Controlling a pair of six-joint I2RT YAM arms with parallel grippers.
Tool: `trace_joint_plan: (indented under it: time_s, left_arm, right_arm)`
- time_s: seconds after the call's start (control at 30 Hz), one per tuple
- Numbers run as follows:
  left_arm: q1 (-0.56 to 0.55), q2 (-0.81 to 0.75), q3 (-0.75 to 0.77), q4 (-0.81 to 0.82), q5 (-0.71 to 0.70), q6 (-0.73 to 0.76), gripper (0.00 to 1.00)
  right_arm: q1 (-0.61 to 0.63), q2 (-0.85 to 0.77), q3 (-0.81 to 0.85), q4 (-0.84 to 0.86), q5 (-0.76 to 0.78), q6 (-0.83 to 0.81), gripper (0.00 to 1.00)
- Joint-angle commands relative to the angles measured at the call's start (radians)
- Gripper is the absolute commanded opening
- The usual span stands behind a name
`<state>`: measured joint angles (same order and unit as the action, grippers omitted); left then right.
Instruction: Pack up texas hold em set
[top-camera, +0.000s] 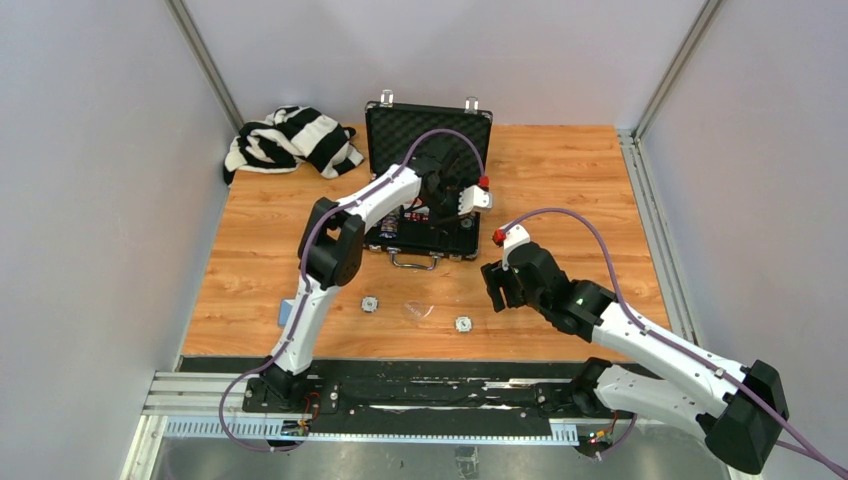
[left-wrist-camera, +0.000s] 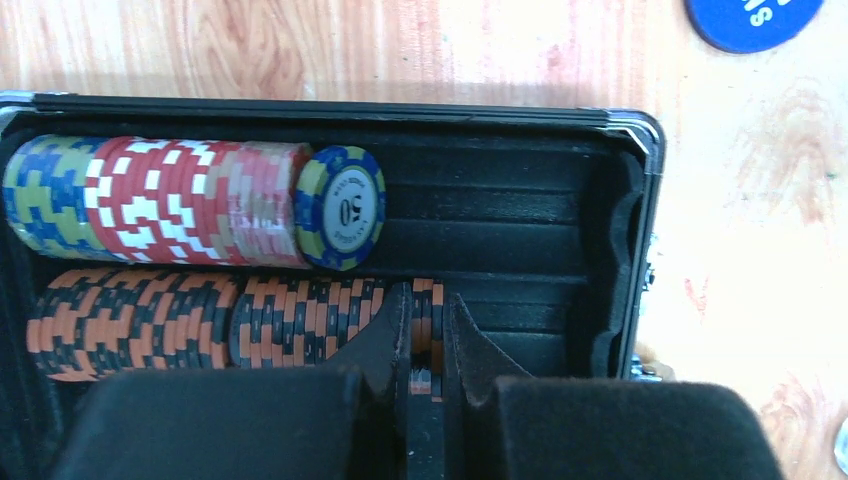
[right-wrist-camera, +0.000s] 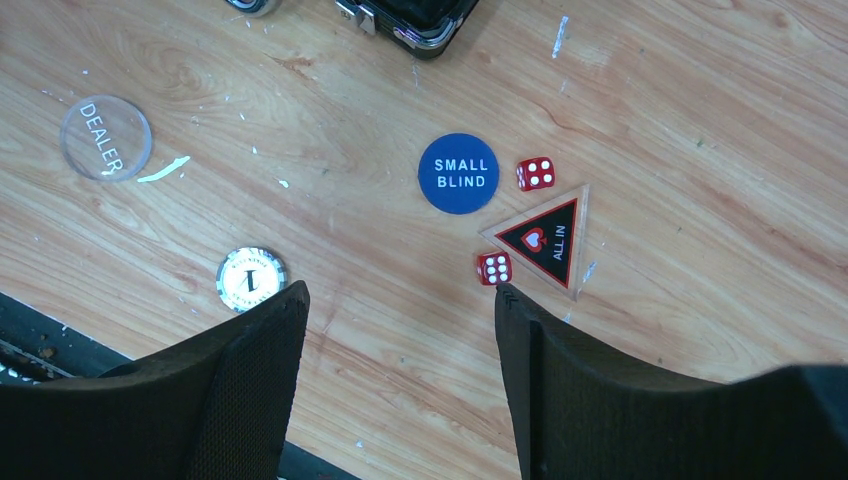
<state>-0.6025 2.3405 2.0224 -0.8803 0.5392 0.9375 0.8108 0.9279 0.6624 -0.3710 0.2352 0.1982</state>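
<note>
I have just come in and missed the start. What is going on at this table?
It is a packing job. The left claw is shut on a few orange chips inside the open black case. The right claw hangs open over pieces lying on the table: Small Blind button, two red dice, All In triangle, dealer button, a loose chip.

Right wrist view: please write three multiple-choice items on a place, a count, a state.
1. The blue button lies: A) in the case B) on the table C) on the cloth
2. Red dice: A) one B) two C) four
3. Right gripper: A) open B) shut on a die C) shut on a chip
Answers: 1 B: bare wood surrounds it. 2 B: two show by the triangle. 3 A: its fingers stand apart, nothing between.
</note>
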Motion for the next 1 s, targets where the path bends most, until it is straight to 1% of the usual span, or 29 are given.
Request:
trace_joint_plan:
  time_s: [0.0, 0.13, 0.37, 0.5, 0.53, 0.57, 0.67, 0.77, 0.87, 0.93, 0.97]
  left_arm:
    - [0.009, 0.05, 0.066, 0.001, -0.02, 0.004, 0.0]
    - [0.024, 0.083, 0.131, -0.043, -0.025, 0.016, 0.0]
    - [0.03, 0.103, 0.129, -0.045, -0.047, 0.013, 0.0]
    - [0.03, 0.111, 0.133, -0.045, -0.061, -0.003, 0.03]
    - [0.03, 0.111, 0.134, -0.045, -0.065, -0.007, 0.04]
    - [0.03, 0.111, 0.137, -0.045, -0.07, -0.009, 0.08]
    - [0.031, 0.108, 0.14, -0.045, -0.08, -0.009, 0.09]
    - [0.03, 0.106, 0.137, -0.045, -0.082, -0.009, 0.18]
    - [0.03, 0.107, 0.137, -0.045, -0.084, -0.009, 0.19]
    - [0.03, 0.108, 0.137, -0.045, -0.084, -0.009, 0.23]
    - [0.03, 0.108, 0.135, -0.045, -0.084, -0.008, 0.23]
  right_arm:
    - [-0.014, -0.001, -0.015, 0.003, -0.001, 0.012, 0.68]
    - [-0.017, 0.004, -0.014, 0.008, -0.011, 0.01, 0.68]
    - [-0.029, 0.014, -0.011, 0.013, -0.025, 0.005, 0.68]
    - [-0.031, 0.017, -0.012, 0.015, -0.03, 0.004, 0.68]
    - [-0.031, 0.017, -0.012, 0.016, -0.031, 0.004, 0.68]
    - [-0.033, 0.017, -0.012, 0.016, -0.031, 0.003, 0.68]
    - [-0.034, 0.017, -0.013, 0.017, -0.034, 0.003, 0.68]
    - [-0.034, 0.014, -0.016, 0.017, -0.034, 0.004, 0.68]
    - [-0.035, 0.013, -0.017, 0.019, -0.034, 0.003, 0.68]
    - [-0.035, 0.012, -0.018, 0.019, -0.035, 0.004, 0.68]
    - [-0.034, 0.012, -0.018, 0.02, -0.034, 0.004, 0.68]
